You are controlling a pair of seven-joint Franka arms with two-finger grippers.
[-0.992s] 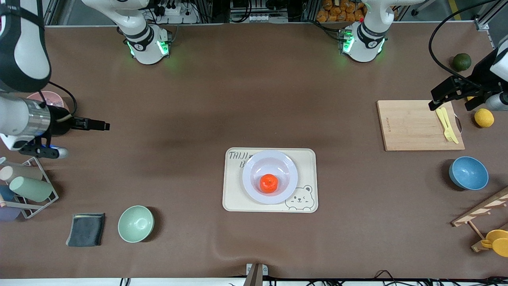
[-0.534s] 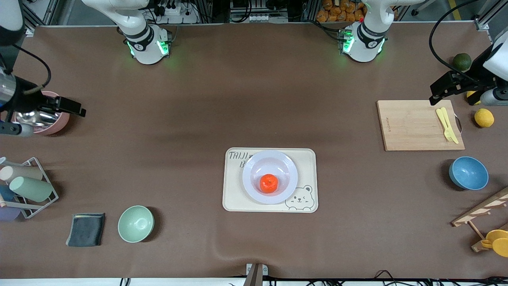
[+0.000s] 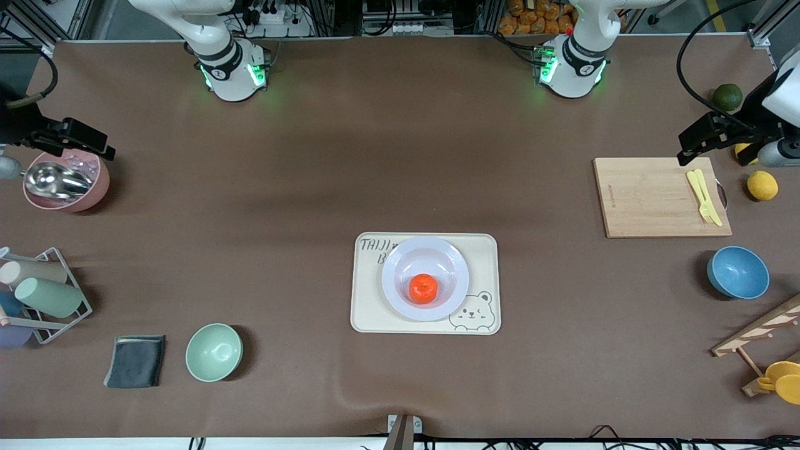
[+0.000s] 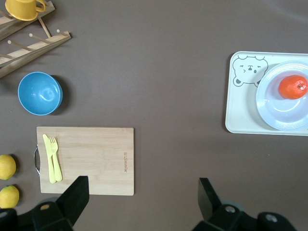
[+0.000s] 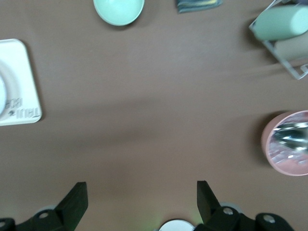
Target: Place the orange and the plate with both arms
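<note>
The orange (image 3: 423,289) lies in the shallow centre of the lavender-white plate (image 3: 439,255). The plate rests on the cream bear-printed tray (image 3: 369,312) in the middle of the table. The left wrist view also shows the orange (image 4: 292,87), the plate (image 4: 288,114) and the tray (image 4: 240,110). My left gripper (image 3: 687,142) is open and empty, up over the corner of the wooden cutting board (image 3: 650,197); it also shows in the left wrist view (image 4: 142,185). My right gripper (image 3: 100,145) is open and empty, up over the pink bowl (image 3: 69,187); it also shows in the right wrist view (image 5: 142,190).
A yellow fork (image 3: 703,195) lies on the board, with lemons (image 3: 762,185) and a dark green fruit (image 3: 727,97) beside it. A blue bowl (image 3: 737,272), a wooden rack (image 3: 759,331), a green bowl (image 3: 214,352), a grey cloth (image 3: 134,361) and a cup rack (image 3: 44,294) stand around.
My right gripper has swung away from the table's middle toward the right arm's end and now hangs over the pink bowl. My left gripper has barely moved.
</note>
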